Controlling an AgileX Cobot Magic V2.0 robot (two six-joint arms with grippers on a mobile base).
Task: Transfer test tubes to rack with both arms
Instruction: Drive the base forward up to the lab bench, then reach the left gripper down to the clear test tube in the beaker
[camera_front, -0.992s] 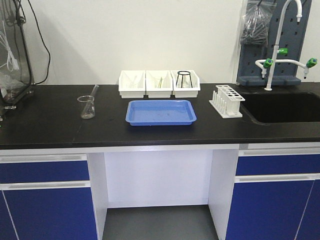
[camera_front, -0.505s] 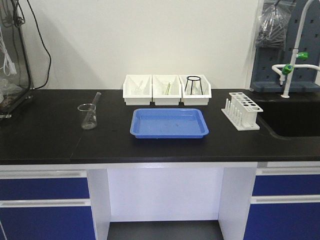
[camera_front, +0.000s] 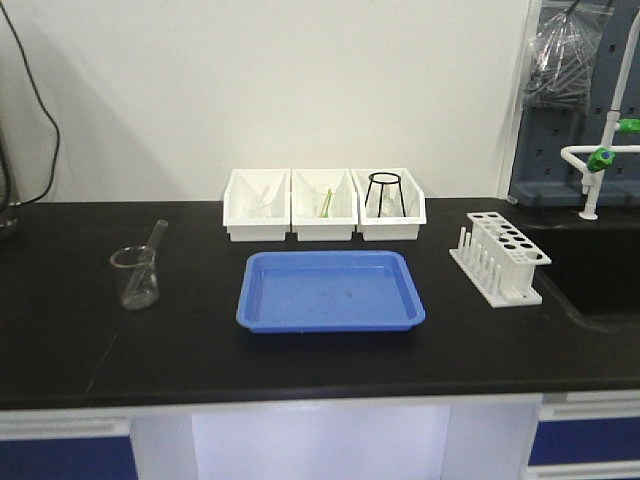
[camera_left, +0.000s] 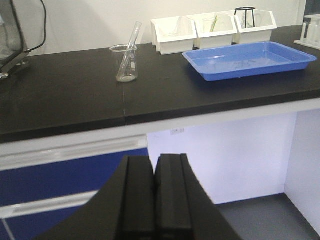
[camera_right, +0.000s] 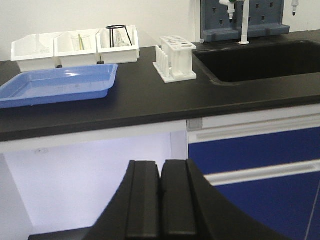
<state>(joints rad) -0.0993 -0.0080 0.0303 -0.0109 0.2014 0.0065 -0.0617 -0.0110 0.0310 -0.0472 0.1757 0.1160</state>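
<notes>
We judge the transfer has not begun. The rack (camera_front: 500, 258) stands on the bench (camera_front: 60, 330) to the right of the blue tray (camera_front: 330, 325), and we see no tube in any of its holes. The one test tube (camera_front: 156, 238) we can find is well to the left of the tray. It leans in a glass beaker (camera_front: 134, 282), with its mouth poking out above the beaker's rim. Behind the tray sit three white bins (camera_front: 323, 228); the right one holds a black wire tripod (camera_front: 384, 193), and we cannot name what lies in the other two. Our left arm (camera_left: 154, 162) hangs low in front of the bench on the beaker's side of the tray. Its jaws are pressed together on nothing. Our right arm (camera_right: 160, 167) sits equally low on the rack's side of the tray, with its jaws likewise closed and empty. So every step is left, in our view. We must raise an arm to the beaker, spread the jaws, lift the tube out, carry or pass it across the tray, and lower it upright into a rack hole.
</notes>
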